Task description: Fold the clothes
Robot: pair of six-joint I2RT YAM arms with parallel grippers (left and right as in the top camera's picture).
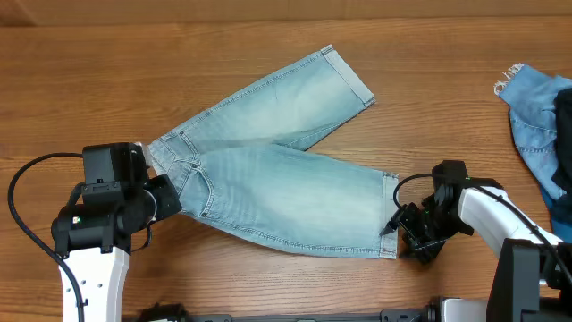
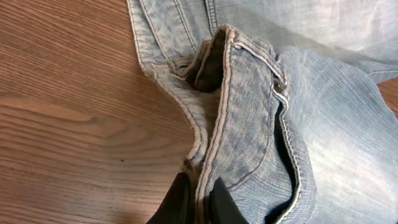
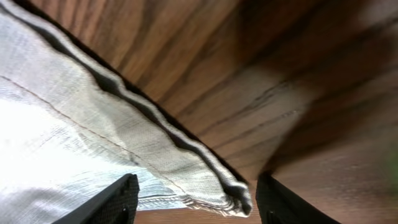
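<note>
The pale, washed light-blue denim jeans (image 1: 277,179) lie partly on the brown wood-grain table (image 1: 89,80), with the waist corner held up off it by the left gripper. Their two legs spread in a shallow V towards the right, and the waist is at the left.

The left gripper (image 2: 200,190) is pinched shut on the thick stitched waistband (image 2: 239,106), which stands up in a ridge above its fingers. The right gripper (image 3: 196,186) is at the far end of the lower leg. Its jaws stand wide apart either side of the corner of the stitched hem (image 3: 186,158) and nothing is clamped. The blurred wrist view does not show whether either finger touches the cloth.

Denim like this is probably soft and limp but fairly heavy for cloth. It would sag between two holds and drag on the wood rather than slide freely. The layered seams at waistband and hem are the stiffest, thickest parts, so they give the surest bite. A pinch on the single-layer leg panel would likely bunch or slip. Nothing here is fragile.

A second, medium-blue denim garment with a frayed white edge (image 1: 536,116) sits at the table's right side, well apart from the jeans.
</note>
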